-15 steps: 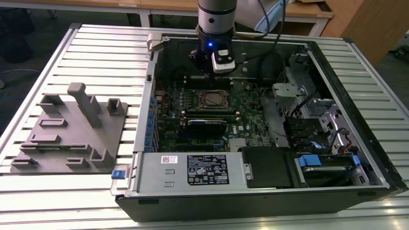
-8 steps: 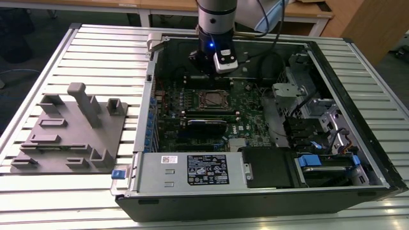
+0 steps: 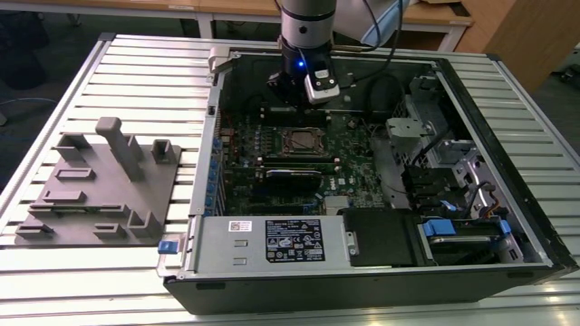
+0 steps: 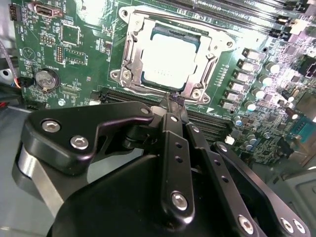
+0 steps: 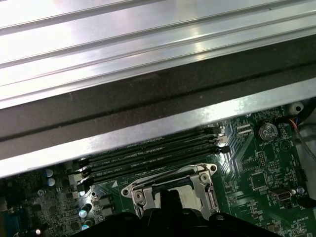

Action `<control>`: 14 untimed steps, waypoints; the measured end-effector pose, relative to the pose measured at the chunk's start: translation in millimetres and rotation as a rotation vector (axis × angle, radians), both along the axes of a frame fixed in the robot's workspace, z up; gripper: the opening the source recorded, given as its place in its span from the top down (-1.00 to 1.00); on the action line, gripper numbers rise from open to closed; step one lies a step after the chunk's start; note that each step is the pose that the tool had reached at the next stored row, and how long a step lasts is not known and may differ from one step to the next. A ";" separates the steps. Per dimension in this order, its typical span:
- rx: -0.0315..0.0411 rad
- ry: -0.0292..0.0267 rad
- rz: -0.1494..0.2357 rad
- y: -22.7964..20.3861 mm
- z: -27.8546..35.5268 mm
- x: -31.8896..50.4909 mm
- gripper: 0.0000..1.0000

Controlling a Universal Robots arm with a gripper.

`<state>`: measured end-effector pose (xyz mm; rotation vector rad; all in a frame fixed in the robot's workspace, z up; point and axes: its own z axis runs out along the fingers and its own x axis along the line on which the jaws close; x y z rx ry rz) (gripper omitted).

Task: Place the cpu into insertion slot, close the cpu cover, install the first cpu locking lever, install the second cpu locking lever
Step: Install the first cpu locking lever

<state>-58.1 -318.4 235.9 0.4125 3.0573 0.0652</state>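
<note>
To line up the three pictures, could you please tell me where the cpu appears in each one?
Exterior view: the cpu sits mid-board, inside the open computer case.
Second wrist view: pale square framed by the cpu cover, beyond the claw.
First wrist view: a sliver past the claw.
Shared landmark: the cpu cover.

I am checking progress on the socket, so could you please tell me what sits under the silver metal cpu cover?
Through the silver metal frame cover's window shows the pale silvery square cpu; the frame hides its edges and the socket below.
</note>
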 end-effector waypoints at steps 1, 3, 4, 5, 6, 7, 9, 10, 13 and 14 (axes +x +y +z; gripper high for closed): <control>-0.0010 -0.0001 0.000 0.0 -0.1 0.0 0.80; -0.0038 0.0000 0.000 0.0 0.0 0.2 0.80; -0.0056 0.0001 0.000 0.0 -0.1 0.2 0.80; -0.0099 0.0003 0.000 0.0 0.0 0.3 0.80; -0.0165 0.0005 0.000 0.0 0.0 0.3 0.80; -0.0231 0.0006 0.000 0.0 0.0 0.3 0.80; -0.0237 0.0005 0.000 0.0 0.0 0.3 0.80; -0.0239 0.0006 0.000 0.0 0.0 0.3 0.80; -0.0239 0.0007 0.000 0.1 0.0 1.7 0.80; -0.0239 0.0013 0.000 0.1 0.0 3.7 0.80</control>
